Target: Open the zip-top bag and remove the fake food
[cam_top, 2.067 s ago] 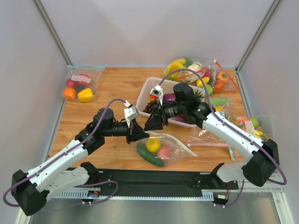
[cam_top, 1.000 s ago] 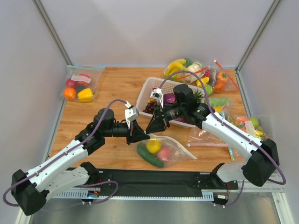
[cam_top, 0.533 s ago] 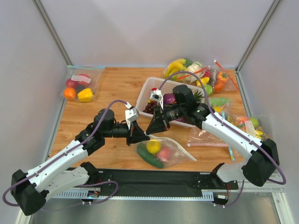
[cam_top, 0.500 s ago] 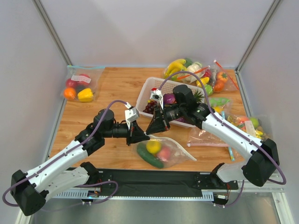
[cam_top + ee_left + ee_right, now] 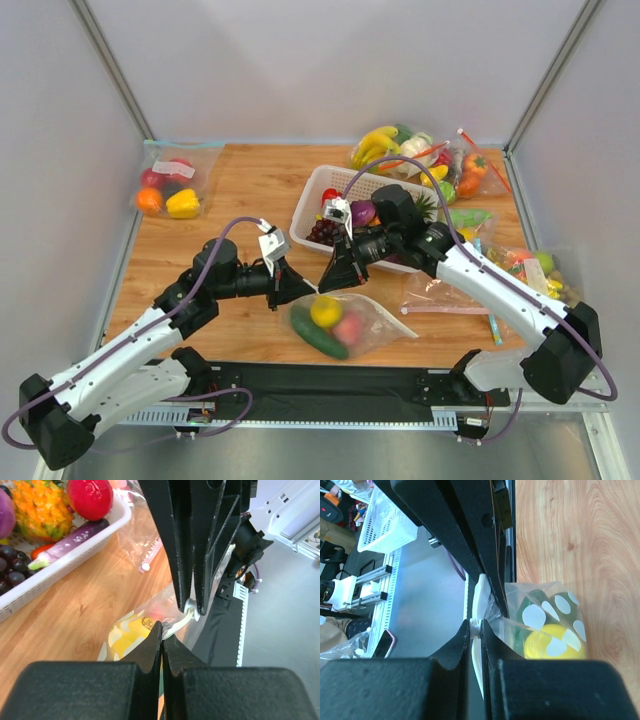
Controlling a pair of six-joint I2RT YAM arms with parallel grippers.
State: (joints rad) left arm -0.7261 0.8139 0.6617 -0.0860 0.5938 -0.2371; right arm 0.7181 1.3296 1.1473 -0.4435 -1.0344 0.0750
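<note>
top external: zip-top bag (image 5: 372, 318) lies near, middle, fake food (image 5: 327, 311) inside
left gripper (image 5: 303, 291): pinched tight on its top edge
right gripper (image 5: 340, 284): same edge, pinched tight
risk: edge slips out if tugged hard

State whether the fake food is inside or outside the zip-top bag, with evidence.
Inside. The cucumber, yellow fruit and peach all lie within the clear zip-top bag; the left gripper and right gripper pinch its edge.
</note>
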